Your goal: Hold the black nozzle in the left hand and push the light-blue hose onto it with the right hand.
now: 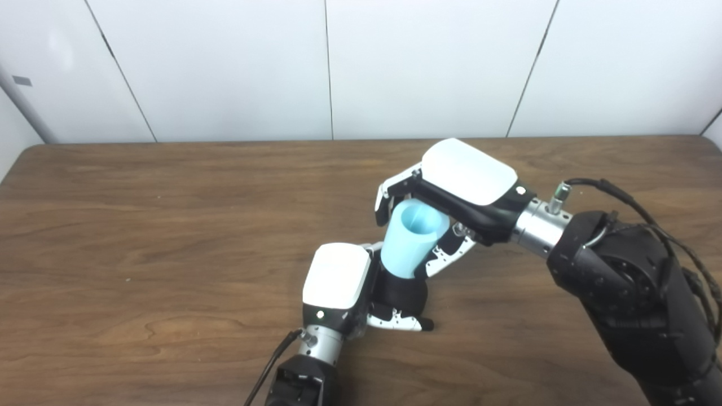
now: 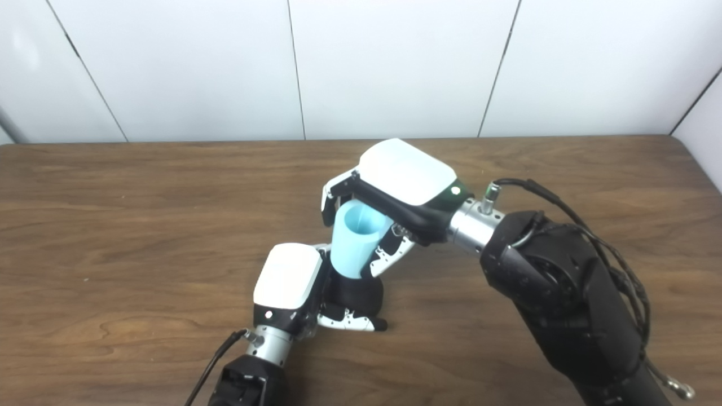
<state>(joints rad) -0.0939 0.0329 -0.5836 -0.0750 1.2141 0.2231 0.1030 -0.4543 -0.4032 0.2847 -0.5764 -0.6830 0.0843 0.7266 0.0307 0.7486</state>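
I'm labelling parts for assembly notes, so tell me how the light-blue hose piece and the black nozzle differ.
The light-blue tapered hose piece is pale, while the black rounded nozzle is dark. The hose sits above, tilted, its open hollow end facing up; the nozzle sits below, at the hose's narrow end. The right hand grips the hose; the left hand grips the nozzle. Both are held above the wooden table and meet end to end.

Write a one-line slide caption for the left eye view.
Left robot hand holds the black nozzle while right robot hand seats the light-blue hose on it.
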